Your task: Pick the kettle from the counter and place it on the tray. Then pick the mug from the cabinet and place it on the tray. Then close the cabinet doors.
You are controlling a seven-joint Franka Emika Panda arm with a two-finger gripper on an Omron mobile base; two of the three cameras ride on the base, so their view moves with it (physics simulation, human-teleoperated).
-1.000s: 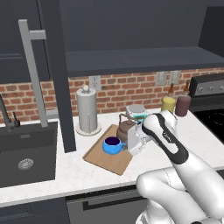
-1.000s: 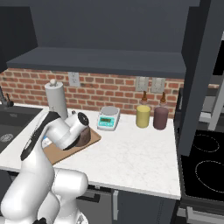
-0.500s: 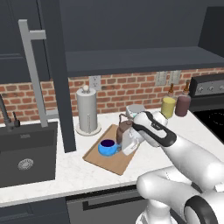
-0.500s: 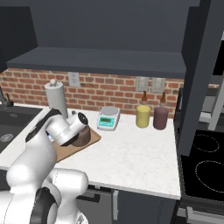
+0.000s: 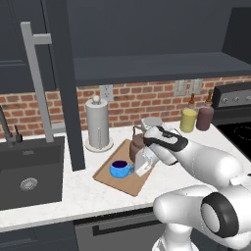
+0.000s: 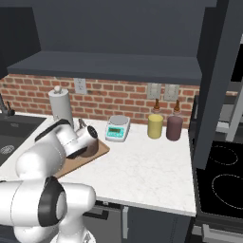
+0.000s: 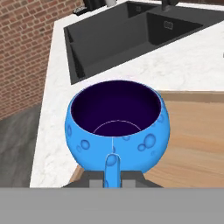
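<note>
One blue mug [image 7: 117, 127] sat right before our pincer [image 7: 113, 180], its side handle running down between the two dark fingertips [image 7: 92, 180], which were drawn in close on that handle, gripping it. In the left base view the mug [image 5: 119, 169] stood at the near-left part of the tray [image 5: 112, 178], with our pincer [image 5: 142, 166] just beside it on its right. The dark-brown kettle [image 5: 137, 145] stood on the same tray behind the mug, partly hidden by our arm. The tray lay on the white desk [image 5: 63, 196], beside the black sink [image 5: 27, 169]. Above, one cabinet door [image 5: 27, 73] with its silver bar handle stood swung open over the desk.
</note>
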